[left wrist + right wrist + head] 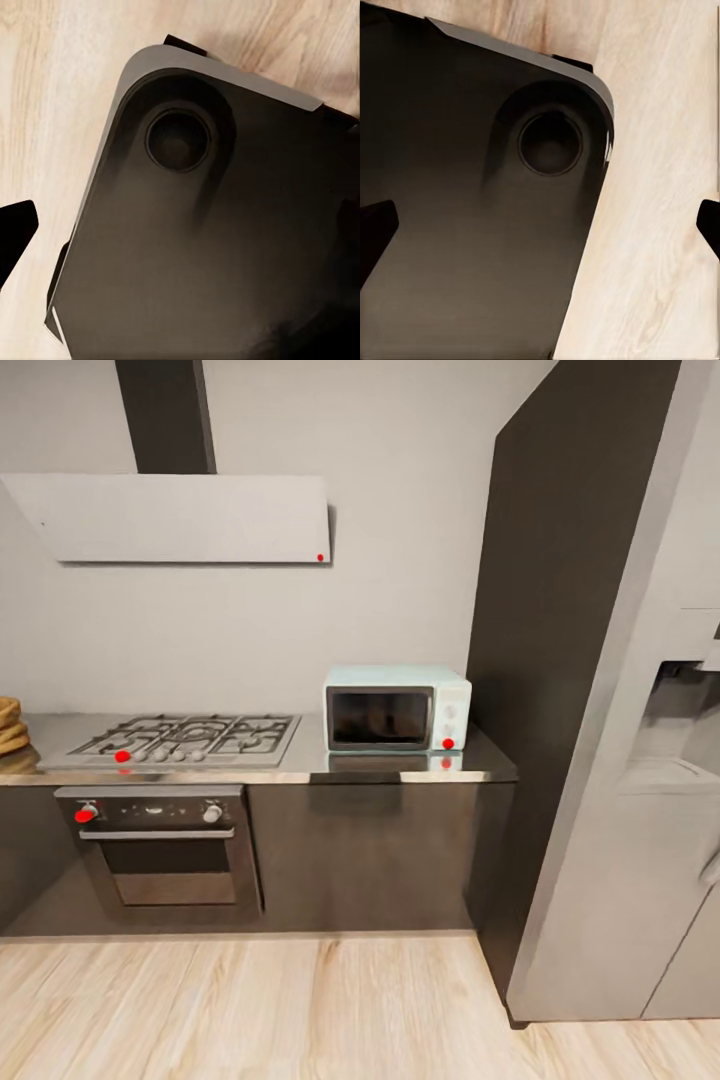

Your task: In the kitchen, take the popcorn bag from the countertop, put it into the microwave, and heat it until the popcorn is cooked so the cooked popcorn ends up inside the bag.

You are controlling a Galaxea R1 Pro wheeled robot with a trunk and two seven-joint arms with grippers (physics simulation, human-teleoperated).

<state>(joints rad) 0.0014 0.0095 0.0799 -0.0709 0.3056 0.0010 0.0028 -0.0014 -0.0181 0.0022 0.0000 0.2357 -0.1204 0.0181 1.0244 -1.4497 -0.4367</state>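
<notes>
step: approach; popcorn bag unseen, scan grey reflective countertop [300, 765]
target: mint-blue box microwave [396, 708] at 12 o'clock, door closed
left gripper [15, 232]: can't tell
right gripper [544, 225]: fingers apart, empty

On the countertop [300, 768] the microwave [396, 708] stands at its three-o'clock end with the gas hob [185, 738] at the microwave's nine o'clock, the built-in oven [165, 845] under the hob, and a tall cabinet [540, 660] at the microwave's three o'clock.

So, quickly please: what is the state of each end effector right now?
Left end effector: cannot be told; one dark fingertip shows over the wooden floor.
Right end effector: open, holding nothing.
</notes>
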